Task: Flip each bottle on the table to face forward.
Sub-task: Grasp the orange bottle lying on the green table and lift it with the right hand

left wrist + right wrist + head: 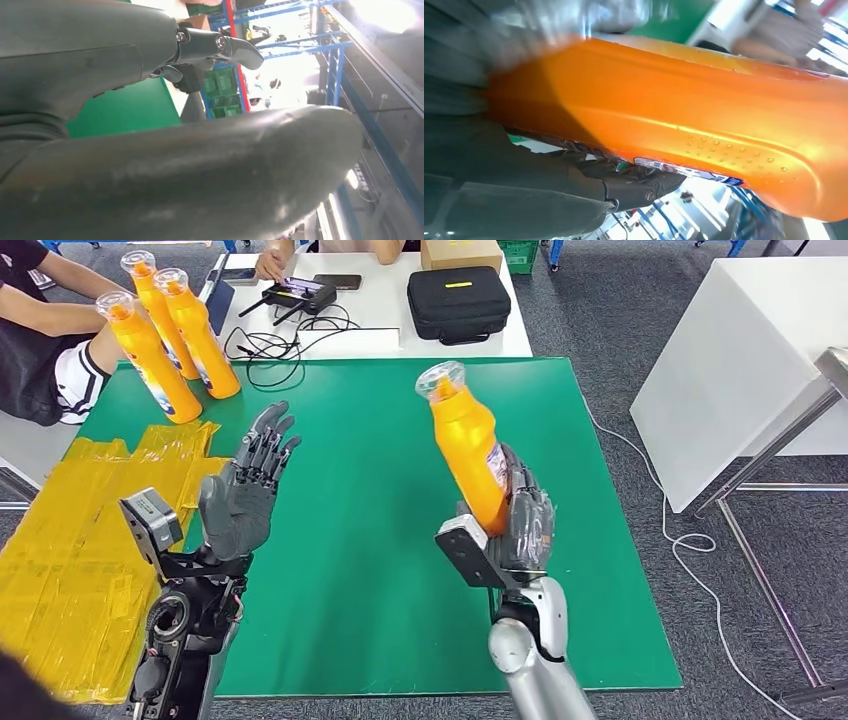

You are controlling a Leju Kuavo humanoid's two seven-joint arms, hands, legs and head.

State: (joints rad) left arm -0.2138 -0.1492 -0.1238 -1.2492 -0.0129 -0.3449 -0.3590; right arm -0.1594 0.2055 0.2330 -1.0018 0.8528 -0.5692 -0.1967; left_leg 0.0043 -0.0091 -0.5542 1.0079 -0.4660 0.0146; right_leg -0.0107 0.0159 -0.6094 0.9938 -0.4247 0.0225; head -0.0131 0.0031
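Orange plastic bottle (468, 445) w/ a clear cap sits in the right hand (522, 520), held up over the green table (380, 540) right of centre, tilted so the cap leans far and left; fingers wrap the lower body, label side facing the palm. In the right wrist view the bottle (684, 120) shows a glossy moulded shell w/ a dimpled grip patch and a label strip (684, 170) next to the fingers (639, 182). Looks full, so prob fairly heavy for its size, stiff walls, smooth = slippery; best hold is mid-body at the waist or dimpled patch, not the cap. Left hand (245, 490) is raised over the table's left part, fingers spread, holding nothing. Three more orange bottles (165, 335) stand at the far left corner, close together. Yellow sheet (80, 540) lies on the table's left part. Beyond the far edge: white table (400, 300) w/ black case (458, 305), cables (270, 340), phone (338, 282); a person (40, 330) sits near the bottles, so an arm there could get in the way.
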